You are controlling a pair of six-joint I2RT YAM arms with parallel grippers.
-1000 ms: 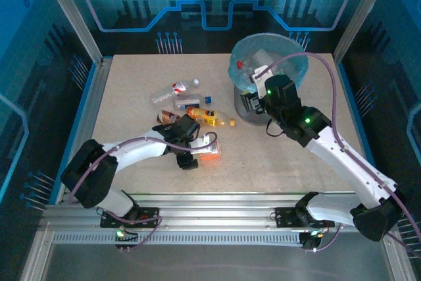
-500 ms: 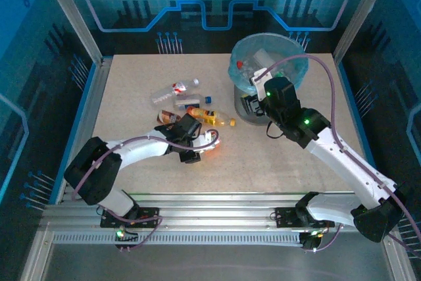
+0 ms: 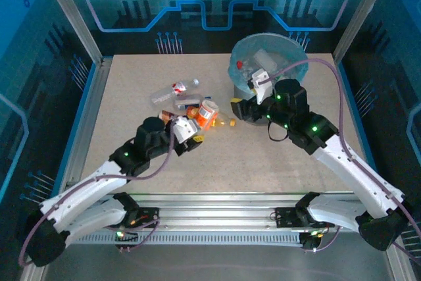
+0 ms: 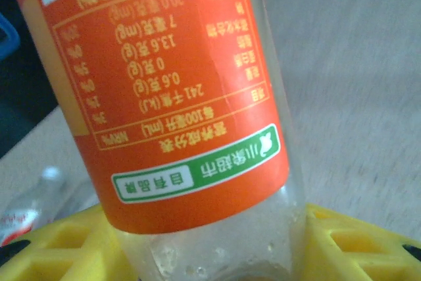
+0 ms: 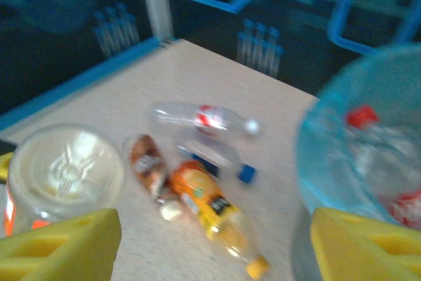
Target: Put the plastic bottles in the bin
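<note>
Clamping orange-label bottle (image 4: pixel 177 97) w/ far end cropped: left gripper (image 3: pixel 196 125); right gripper (image 5: pixel 210 245) wide apart, empty; bin (image 5: pixel 310 162) blurry, edge cut off.

Loose plastic bottles (image 3: pixel 176 90) are crowding the middle of the table (image 3: pixel 263 156). The left gripper (image 3: pixel 197 127) is clamping an orange-labelled bottle (image 3: pixel 208 112) just beside them. The right arm (image 3: pixel 293 106) is hanging across the near side of the bin (image 3: pixel 293 60), narrowing the gap between. Bare tabletop is lying open in front and at far left.
</note>
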